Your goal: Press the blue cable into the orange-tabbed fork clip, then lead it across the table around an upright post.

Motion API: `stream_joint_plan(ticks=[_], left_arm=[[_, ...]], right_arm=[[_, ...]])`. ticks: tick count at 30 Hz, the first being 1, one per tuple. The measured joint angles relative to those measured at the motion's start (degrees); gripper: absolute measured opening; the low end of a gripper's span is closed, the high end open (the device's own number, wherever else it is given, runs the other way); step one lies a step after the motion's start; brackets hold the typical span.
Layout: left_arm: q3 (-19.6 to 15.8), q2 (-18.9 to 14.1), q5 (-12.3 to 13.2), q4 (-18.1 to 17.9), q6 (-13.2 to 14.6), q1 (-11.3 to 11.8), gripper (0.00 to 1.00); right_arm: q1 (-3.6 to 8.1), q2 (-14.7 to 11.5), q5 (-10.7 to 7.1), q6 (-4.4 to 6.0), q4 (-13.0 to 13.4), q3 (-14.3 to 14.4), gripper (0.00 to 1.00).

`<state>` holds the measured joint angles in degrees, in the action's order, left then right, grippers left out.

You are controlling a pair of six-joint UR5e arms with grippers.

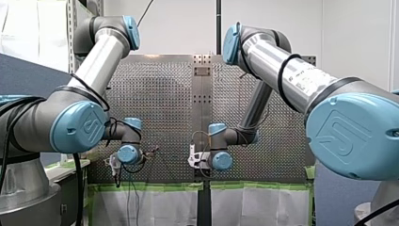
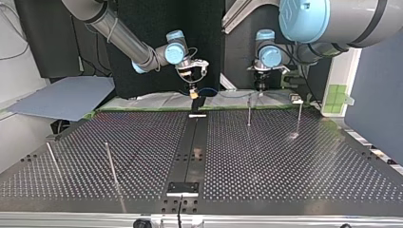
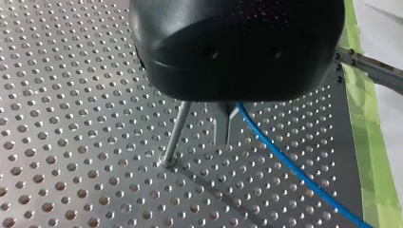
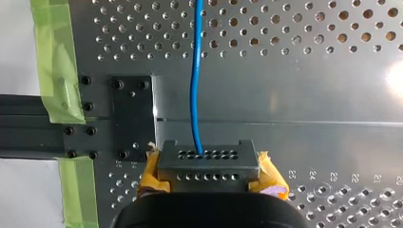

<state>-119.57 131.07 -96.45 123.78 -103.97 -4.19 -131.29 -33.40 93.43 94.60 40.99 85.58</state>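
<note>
**Top view: perforated table, near edge to far edge**

Lower left: a thin post (image 2: 111, 164), with a leaning post (image 2: 51, 156) further left. Centre: a black strip (image 2: 190, 152) running away from the camera. Upper right: an inner far post (image 2: 248, 111) and an outer far post (image 2: 299, 116). Far edge, upper centre: my right gripper (image 2: 193, 93), yellow pads clamped on a grey holed block (image 4: 208, 161). The blue cable (image 4: 194, 85) enters that block and spans to my left gripper (image 2: 260, 88). Its metal fingers stand together with the cable against their side; pinched or not, cannot tell. Green tape (image 2: 142, 102) lies behind.
</note>
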Motion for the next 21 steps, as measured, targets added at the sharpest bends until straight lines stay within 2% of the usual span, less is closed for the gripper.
stream_joint_plan(ticks=[13,21], left_arm=[[1.58,0.06,1.02,1.2,-3.36,0.46,0.0],[3.5,0.09,1.04,3.97,-3.68,1.11,0.0]], right_arm=[[1.09,0.02,0.09,-0.31,0.09,-0.01,0.01],[1.48,0.02,0.09,-0.38,0.08,-0.02,0.01]])
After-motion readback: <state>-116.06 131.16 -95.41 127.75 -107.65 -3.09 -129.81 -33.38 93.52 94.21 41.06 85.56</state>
